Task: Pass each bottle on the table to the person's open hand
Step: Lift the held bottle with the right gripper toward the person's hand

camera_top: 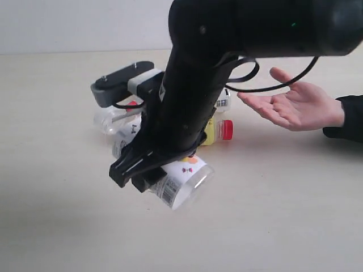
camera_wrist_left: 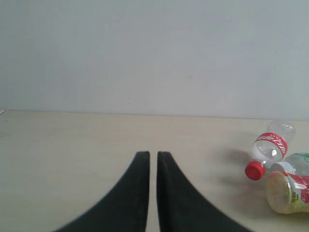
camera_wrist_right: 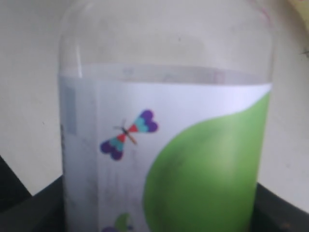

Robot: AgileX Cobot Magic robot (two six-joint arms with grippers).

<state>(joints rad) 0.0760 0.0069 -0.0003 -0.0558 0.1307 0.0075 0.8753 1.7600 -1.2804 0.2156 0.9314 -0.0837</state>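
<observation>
1. Surface [camera_top: 283, 226]: pale wood grain. The bottles not in hand lie in a cluster behind the arm.
2. Right arm [camera_top: 193, 90]: reaches across the middle, angled downward. Step in hand, by my reading, is carrying the gripped bottle to the waiting palm. To do it well:
   - raise it above the cluster before swinging over;
   - travel slowly, since the grip is on a smooth round body;
   - release only once the bottle rests in the palm.
3. Person's open hand [camera_top: 295, 105]: palm up on the right side, well apart from the gripped bottle.
4. Butterfly-label bottle [camera_top: 187, 181]: sits between the right jaws, which pinch it across the labelled body. It is tilted, base toward the exterior camera. Cannot tell whether it is off the surface.
5. Yellow-label bottle [camera_top: 211, 131], red-label bottle [camera_wrist_left: 271, 145] and white-green bottle [camera_wrist_left: 300, 162]: lying close together, none gripped.
6. Left jaws: pressed together, nothing between them, well apart from the cluster.
</observation>
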